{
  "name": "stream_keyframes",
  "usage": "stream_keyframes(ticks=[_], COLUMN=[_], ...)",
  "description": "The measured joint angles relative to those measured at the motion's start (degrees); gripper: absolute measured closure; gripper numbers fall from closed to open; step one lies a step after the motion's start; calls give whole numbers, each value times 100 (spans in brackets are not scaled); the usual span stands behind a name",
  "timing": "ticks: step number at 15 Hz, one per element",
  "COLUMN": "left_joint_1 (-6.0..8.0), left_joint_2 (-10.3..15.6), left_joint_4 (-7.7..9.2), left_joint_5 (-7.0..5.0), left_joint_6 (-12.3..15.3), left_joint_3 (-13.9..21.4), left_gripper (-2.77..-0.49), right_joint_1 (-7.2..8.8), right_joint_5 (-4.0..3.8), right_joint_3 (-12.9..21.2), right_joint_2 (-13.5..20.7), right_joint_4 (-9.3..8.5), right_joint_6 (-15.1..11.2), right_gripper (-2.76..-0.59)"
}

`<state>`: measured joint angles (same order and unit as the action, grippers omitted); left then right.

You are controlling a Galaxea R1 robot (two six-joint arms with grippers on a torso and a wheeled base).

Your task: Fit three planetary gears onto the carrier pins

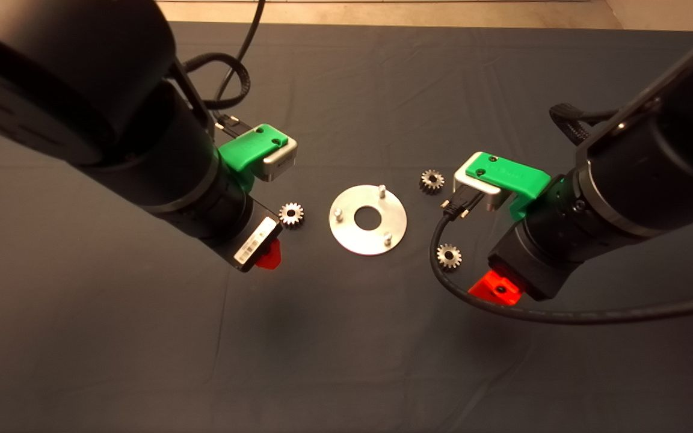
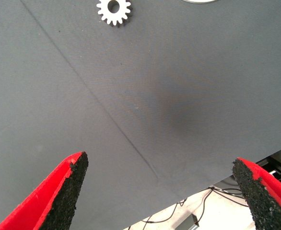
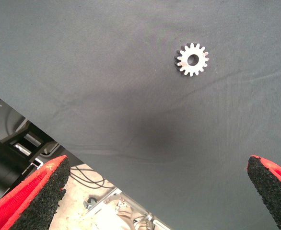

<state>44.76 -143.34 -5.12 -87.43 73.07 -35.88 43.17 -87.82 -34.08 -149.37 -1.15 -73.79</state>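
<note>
From the head view I count three planetary gears: one (image 1: pixel 291 214) left of the carrier disc (image 1: pixel 346 234), two (image 1: pixel 432 180) (image 1: pixel 449 257) to its right, all flat on the mat (image 1: pixel 346 361). Three carrier pins (image 1: pixel 382 190) stand bare. Only the wrist views show my left claw (image 2: pixel 162 191) and right claw (image 3: pixel 159 191) spread open, empty. The barcode label (image 1: pixel 256 241) on the left wrist is unreadable.

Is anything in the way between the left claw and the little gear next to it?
Nothing visible. The left end effector hovers open above bare mat, with the nearest planetary gear lying flat just ahead. Between that gear and the carrier disc there is also only mat.
</note>
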Motion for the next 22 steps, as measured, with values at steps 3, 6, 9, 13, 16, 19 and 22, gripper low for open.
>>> stream_keyframes(ticks=[3, 6, 9, 13, 16, 19, 22], left_joint_1=[0, 0, 0, 0, 0, 0, 0], left_joint_2=[0, 0, -1, -1, -2, 0, 0], left_joint_4=[0, 0, 0, 0, 1, 0, 0], left_joint_5=[0, 0, 0, 0, 0, 2, 0], left_joint_6=[-2, 0, -1, 0, -2, 0, -1], left_joint_3=[0, 0, 0, 2, 2, 2, 2], left_gripper=[-217, -217, -217, -217, -217, -217, -217], right_joint_1=[1, 0, -153, -745, -1167, -1630, -1953], right_joint_5=[-1, -1, 1, 15, 10, 8, 11], right_joint_3=[0, 22, 125, 168, 173, 79, -385], right_joint_2=[0, 1, 28, 315, 694, 992, 1100], right_joint_4=[0, 0, 0, 10, 127, 705, 1335], right_joint_6=[1, 0, -126, -197, -135, 285, 797], right_gripper=[-275, -275, -275, -275, -275, -275, -275])
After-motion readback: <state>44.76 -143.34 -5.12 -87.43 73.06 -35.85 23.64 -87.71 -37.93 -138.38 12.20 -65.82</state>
